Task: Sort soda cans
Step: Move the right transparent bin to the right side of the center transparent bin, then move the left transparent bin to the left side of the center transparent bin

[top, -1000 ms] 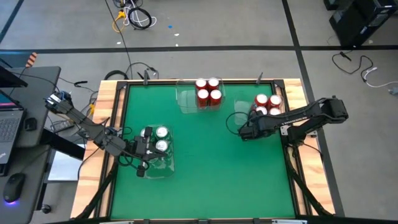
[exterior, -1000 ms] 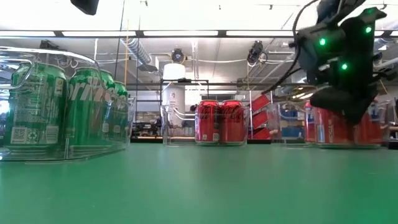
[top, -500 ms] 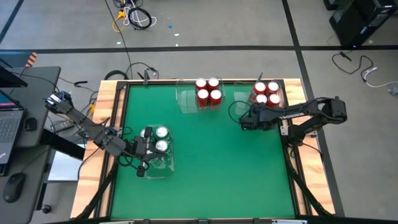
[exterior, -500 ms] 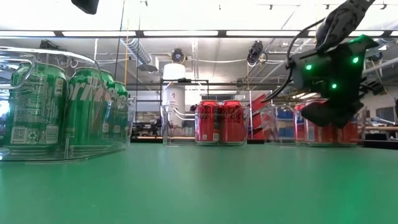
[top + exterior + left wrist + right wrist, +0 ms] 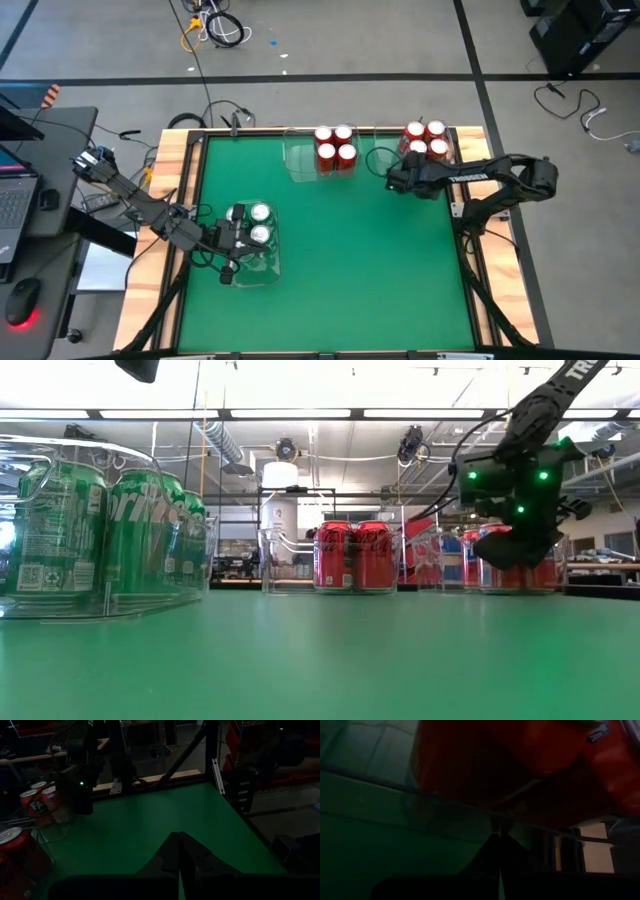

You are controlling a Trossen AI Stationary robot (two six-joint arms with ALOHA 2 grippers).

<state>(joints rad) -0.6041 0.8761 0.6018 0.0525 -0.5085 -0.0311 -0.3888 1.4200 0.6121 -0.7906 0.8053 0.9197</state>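
1. Our right gripper (image 5: 392, 180) has its fingers pressed together and holds nothing. In the right wrist view the closed tips (image 5: 496, 838) sit right at the clear wall of the right tray (image 5: 470, 812), with red cans filling the view behind it.
2. Over the last second that tray and its four red cans (image 5: 425, 140) have slid from beside the right edge up to the far right corner, with our right gripper following. We judge this a push to tidy the tray, not a pick.
3. Our left gripper (image 5: 233, 245) is also closed and empty, waiting above the near-left tray (image 5: 262, 270) with the green cans (image 5: 260, 224); it has not moved.
4. All the cans we can count sit in trays by colour, with four more red cans (image 5: 335, 145) at the far middle, so sorting looks nearly finished.
5. The high view gives the layout. The low view shows the green cans (image 5: 110, 530) upright, which the overhead also shows. The left wrist view shows its own closed fingers (image 5: 178, 851).
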